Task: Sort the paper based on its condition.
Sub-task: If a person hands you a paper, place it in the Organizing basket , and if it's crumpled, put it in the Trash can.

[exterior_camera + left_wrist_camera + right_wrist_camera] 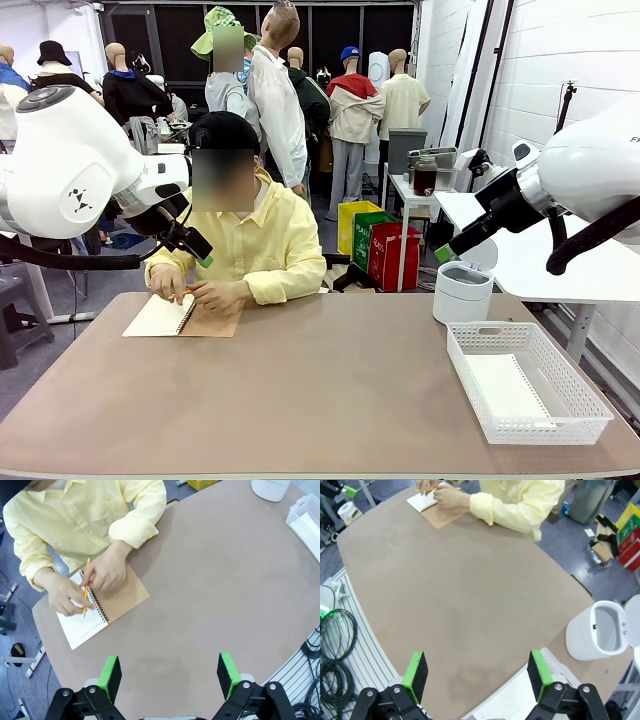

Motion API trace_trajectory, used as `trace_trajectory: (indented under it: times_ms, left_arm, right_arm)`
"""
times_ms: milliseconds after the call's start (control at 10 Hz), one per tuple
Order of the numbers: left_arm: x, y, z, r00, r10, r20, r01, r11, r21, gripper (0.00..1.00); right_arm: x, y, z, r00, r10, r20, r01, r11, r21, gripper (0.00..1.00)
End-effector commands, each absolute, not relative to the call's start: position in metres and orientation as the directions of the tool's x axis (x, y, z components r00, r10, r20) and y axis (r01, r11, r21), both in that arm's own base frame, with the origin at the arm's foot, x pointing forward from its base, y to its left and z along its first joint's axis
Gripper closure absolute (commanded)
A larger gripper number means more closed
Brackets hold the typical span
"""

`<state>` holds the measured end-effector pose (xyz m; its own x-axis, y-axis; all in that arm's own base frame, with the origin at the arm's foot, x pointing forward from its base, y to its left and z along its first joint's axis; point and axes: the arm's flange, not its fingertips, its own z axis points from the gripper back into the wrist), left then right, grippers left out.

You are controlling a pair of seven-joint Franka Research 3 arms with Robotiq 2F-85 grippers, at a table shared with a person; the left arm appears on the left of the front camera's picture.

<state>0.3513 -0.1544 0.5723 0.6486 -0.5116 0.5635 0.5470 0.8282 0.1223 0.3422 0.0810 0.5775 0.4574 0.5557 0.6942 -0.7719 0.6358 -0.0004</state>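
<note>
Looking across the table (300, 400), I count one white basket (585, 395) at about four o'clock, with one sheet of paper (505, 388) lying flat inside. The mesh wall screens its near edge, and any creases are too faint to judge. One white bin (462, 292) stands at two o'clock, lid up. At ten o'clock a person's two hands (215, 296) rest on one open notebook (160, 318), one orange pencil (86, 587) between them; the writing is unreadable. The robot's left hand (169, 666) and right hand (476, 662), two in all, hang over the table, fingers spread wide, holding nothing.
</note>
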Motion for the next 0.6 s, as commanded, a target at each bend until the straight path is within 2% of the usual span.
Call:
trace_trajectory:
  times_ms: [0, 500]
  left_arm:
    - [0.3514, -0.1535, 0.5728, 0.648, -0.512, 0.565, 0.547, 0.828, 0.123, 0.0]
    - [0.3514, -0.1535, 0.5728, 0.648, -0.512, 0.565, 0.547, 0.828, 0.123, 0.0]
  right_arm:
    - [0.3419, 0.0813, 0.5773, 0.456, 0.555, 0.696, -0.774, 0.633, 0.002, 0.0]
    - [0.3419, 0.0813, 0.5773, 0.456, 0.555, 0.696, -0.774, 0.633, 0.002, 0.0]
